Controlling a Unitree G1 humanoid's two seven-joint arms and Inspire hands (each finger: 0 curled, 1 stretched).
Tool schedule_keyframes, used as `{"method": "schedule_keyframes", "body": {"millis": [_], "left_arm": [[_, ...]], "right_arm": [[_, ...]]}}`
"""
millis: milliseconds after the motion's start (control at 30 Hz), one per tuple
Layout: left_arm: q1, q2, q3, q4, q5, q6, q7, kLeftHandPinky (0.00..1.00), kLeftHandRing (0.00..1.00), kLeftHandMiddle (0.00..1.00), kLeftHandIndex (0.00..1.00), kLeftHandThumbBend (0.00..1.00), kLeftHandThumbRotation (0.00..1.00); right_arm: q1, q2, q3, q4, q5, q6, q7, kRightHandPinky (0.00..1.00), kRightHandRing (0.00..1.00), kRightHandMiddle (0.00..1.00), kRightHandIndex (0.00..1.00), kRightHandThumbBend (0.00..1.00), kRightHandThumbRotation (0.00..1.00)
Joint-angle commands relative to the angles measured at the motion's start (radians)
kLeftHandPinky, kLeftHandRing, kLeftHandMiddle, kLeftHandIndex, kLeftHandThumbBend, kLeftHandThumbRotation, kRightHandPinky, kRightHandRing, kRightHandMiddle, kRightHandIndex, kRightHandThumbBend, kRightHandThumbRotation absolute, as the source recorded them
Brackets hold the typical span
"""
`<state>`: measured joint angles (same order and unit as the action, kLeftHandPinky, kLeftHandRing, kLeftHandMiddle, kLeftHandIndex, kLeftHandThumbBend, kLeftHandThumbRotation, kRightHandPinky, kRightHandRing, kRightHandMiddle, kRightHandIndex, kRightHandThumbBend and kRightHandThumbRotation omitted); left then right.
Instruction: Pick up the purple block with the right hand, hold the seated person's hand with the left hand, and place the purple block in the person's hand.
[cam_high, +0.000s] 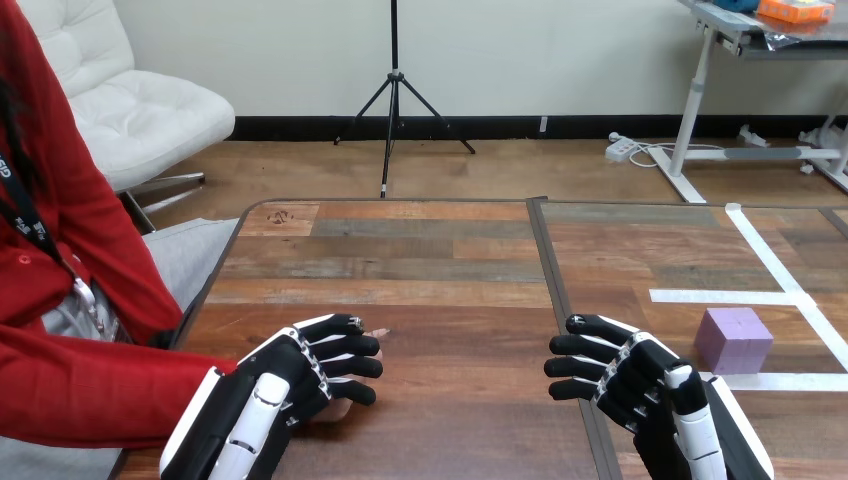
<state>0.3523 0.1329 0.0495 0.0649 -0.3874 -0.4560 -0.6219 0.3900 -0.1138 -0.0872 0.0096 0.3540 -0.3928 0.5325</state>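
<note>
My right hand hovers low over the table, its fingers loosely bent, apart from each other and holding nothing. The block sits just beside it on the outer side, not touching, flat on the wood in a corner of the white tape. My left hand hovers above the person's hand, of which a fingertip pokes out past mine; I do not grip it but merely hide it from view. As I judge it, the block comes first, and none of that step is done. To do it well I should swing the right hand outward until it is above the block, spread the thumb wide from the fingers, and come down so they meet 2 opposite flat faces squarely, not the corners. A skewed pinch could twist the block or push it along the table. I should close gently, check it is seated, then lift straight up before carrying it across. The left hand should keep quiet above the person's hand meanwhile.
</note>
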Motion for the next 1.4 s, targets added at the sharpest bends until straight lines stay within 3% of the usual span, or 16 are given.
{"method": "schedule_keyframes", "body": {"millis": [0,667,900,1200,1367], "left_arm": [[-0.04,0.001,-0.002,-0.039,-0.008,-0.008,-0.004,0.59,0.68,0.7,0.7,0.53,0.82],[-0.052,-0.003,-0.002,-0.032,-0.01,-0.009,-0.004,0.56,0.66,0.69,0.7,0.53,0.82],[-0.065,-0.001,0.002,-0.024,-0.015,-0.005,-0.006,0.56,0.66,0.68,0.7,0.53,0.81],[-0.083,0.0,0.001,-0.008,-0.015,0.005,-0.007,0.56,0.66,0.68,0.69,0.51,0.8],[-0.099,-0.001,0.0,0.012,-0.013,-0.002,-0.016,0.57,0.67,0.69,0.69,0.5,0.81]], "right_arm": [[-0.028,-0.003,0.006,-0.025,0.001,0.0,-0.002,0.63,0.68,0.71,0.73,0.86,0.85],[-0.03,-0.002,0.015,-0.025,-0.011,0.003,-0.009,0.62,0.68,0.71,0.73,0.87,0.84],[-0.05,0.003,0.02,-0.02,-0.043,0.008,-0.039,0.62,0.68,0.71,0.72,0.86,0.83],[-0.162,-0.024,0.002,0.054,-0.152,-0.006,-0.114,0.65,0.69,0.72,0.72,0.88,0.84],[-0.26,-0.063,-0.014,0.12,-0.215,-0.009,-0.152,0.67,0.71,0.73,0.74,0.88,0.84]]}}
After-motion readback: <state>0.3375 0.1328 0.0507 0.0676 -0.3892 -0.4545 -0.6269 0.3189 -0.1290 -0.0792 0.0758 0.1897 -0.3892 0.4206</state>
